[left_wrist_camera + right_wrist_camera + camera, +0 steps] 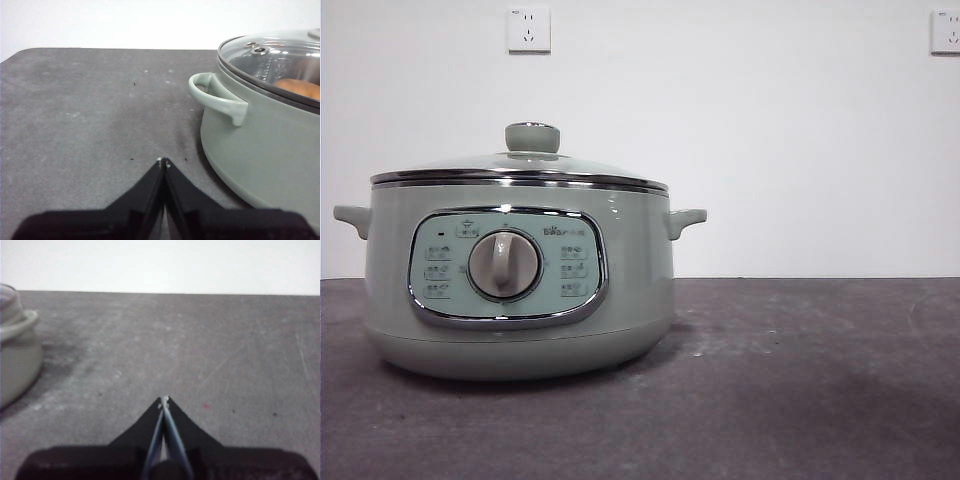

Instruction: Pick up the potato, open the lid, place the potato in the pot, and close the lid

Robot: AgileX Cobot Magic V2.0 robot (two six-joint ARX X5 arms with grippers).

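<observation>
Under the seated glass lid (pixel 280 52) sits the potato (pixel 302 89); both end effectors clamped empty—job looks finished, nothing left.

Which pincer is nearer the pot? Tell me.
Left, as far as the wrist views show. The left pincer is shut just beside the pot, near its handle. The right pincer, also shut, sits farther off across bare table.
</observation>
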